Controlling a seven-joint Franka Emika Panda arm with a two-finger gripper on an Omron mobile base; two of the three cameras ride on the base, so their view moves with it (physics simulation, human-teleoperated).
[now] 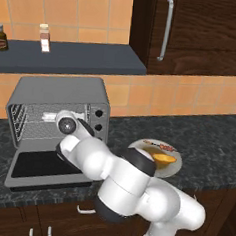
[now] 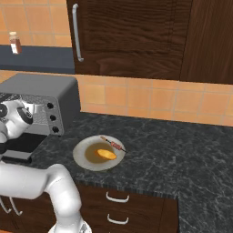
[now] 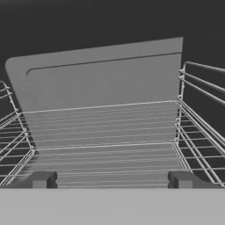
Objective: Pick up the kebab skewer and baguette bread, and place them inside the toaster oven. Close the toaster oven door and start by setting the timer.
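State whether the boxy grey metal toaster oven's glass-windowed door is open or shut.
Open. The toaster oven door lies folded down flat on the counter, exposing wire racks inside the toaster oven.

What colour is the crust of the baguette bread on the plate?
Golden-orange. The baguette bread shows best in the right base view, on the plate.

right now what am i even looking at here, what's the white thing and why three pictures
The white thing is a robot arm in a simulated kitchen. Two pictures come from cameras on its base, behind it to the left and right. The third looks out from its hand: the two dark fingers stand wide apart, holding nothing, facing the wire racks inside the toaster oven. The toaster oven door lies folded down, open. On the counter, a plate holds the baguette bread and the kebab skewer.
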